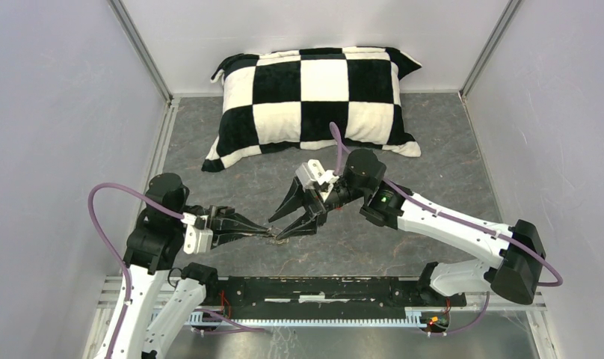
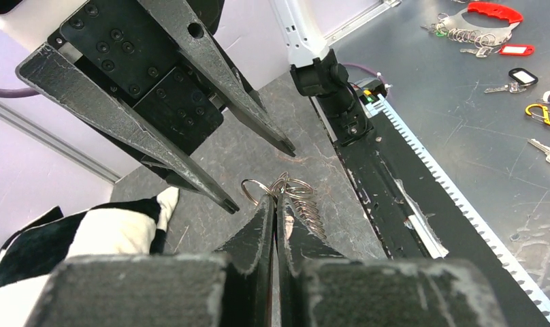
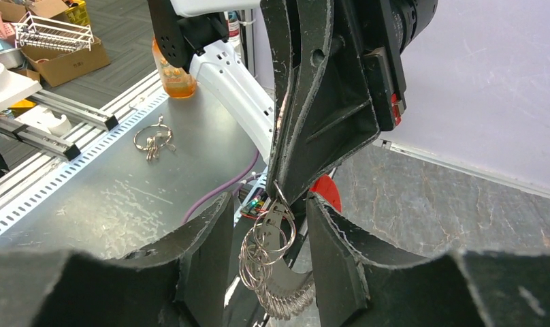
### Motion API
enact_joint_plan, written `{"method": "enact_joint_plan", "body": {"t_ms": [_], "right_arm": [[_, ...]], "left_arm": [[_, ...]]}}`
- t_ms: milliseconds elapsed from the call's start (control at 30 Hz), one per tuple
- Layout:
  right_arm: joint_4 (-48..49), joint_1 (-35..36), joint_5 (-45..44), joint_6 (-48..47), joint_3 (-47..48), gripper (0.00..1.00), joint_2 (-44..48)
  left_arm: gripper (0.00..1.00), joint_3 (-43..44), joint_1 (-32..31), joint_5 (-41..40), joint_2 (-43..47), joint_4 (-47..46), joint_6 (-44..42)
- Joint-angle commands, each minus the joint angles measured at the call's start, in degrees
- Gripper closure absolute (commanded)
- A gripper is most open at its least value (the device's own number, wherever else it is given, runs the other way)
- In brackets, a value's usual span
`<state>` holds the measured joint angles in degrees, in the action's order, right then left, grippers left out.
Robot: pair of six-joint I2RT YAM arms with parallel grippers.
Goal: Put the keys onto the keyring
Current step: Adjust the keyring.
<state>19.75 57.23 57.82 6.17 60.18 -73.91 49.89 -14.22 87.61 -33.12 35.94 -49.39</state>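
My left gripper (image 1: 271,233) is shut on the keyring (image 2: 303,199), a bunch of thin silvery rings on a curved metal piece, and holds it well above the grey floor. In the right wrist view the keyring (image 3: 272,240) hangs from the left fingertips (image 3: 286,184), with a bright red part (image 3: 327,195) behind it. My right gripper (image 3: 269,208) is open, with one finger on each side of the hanging rings and neither touching them. It shows from the left wrist too (image 2: 260,177). I cannot make out a red-headed or a black-and-white-headed key on the ring.
A black-and-white checkered pillow (image 1: 314,93) lies at the back of the grey mat. Outside the cell, a metal bench (image 2: 463,136) holds loose keys, a red tag (image 2: 517,49), a black tag (image 2: 523,75) and another ring bunch (image 3: 152,138).
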Motion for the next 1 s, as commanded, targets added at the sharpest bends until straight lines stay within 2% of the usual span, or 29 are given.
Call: {"method": "enact_joint_plan", "body": {"t_ms": [0, 167, 333, 500, 667, 733, 767, 833, 900, 933, 967], "right_arm": [[3.5, 0.51, -0.55, 0.25, 0.1, 0.51, -0.43], [3.72, 0.48, -1.75, -0.02, 0.08, 0.52, -0.68], [3.92, 0.52, -0.89, 0.68, 0.26, 0.66, -1.39], [3.81, 0.54, -0.25, 1.04, 0.03, 0.73, -1.96], [1.79, 0.51, -1.39, -0.61, 0.79, 0.95, -1.7], [-1.05, 0.47, -2.78, -3.02, 1.44, 0.99, -1.0], [-2.79, 0.48, -3.77, -4.63, 1.51, 1.0, -0.33], [-4.61, 0.51, -5.65, -5.69, 0.86, 1.0, 1.08], [-4.79, 0.53, -7.37, -7.73, -0.28, 1.0, 2.5], [-4.5, 0.56, -7.89, -7.87, -0.81, 1.0, 3.18], [-4.17, 0.65, -8.83, -8.05, -1.39, 1.0, 3.71]], "left_arm": [[0.98, 2.4, 0.24, 4.66, -0.01, -0.39, -1.82], [0.98, 2.69, 0.24, 4.94, 0.34, -0.42, -1.41], [0.98, 2.76, 0.24, 4.91, 0.34, -0.38, -1.65], [0.98, 3.1, 0.24, 5.14, 0.24, -0.24, -1.6], [0.98, 2.92, 0.24, 4.37, 0.38, -0.41, -1.62], [0.97, 2.25, 0.24, 2.94, 0.81, -0.39, -2.26], [0.94, 1.83, 0.24, 1.77, 1.22, -0.29, -2.71], [0.73, 0.78, 0.27, -0.44, 2.02, -0.01, -3.55], [0.47, -0.46, 0.24, -2.22, 3.03, 0.01, -4.2], [0.4, -0.82, 0.24, -2.99, 3.4, 0.0, -4.42], [0.38, -1.06, 0.24, -3.63, 3.82, 0.06, -4.56]]}}
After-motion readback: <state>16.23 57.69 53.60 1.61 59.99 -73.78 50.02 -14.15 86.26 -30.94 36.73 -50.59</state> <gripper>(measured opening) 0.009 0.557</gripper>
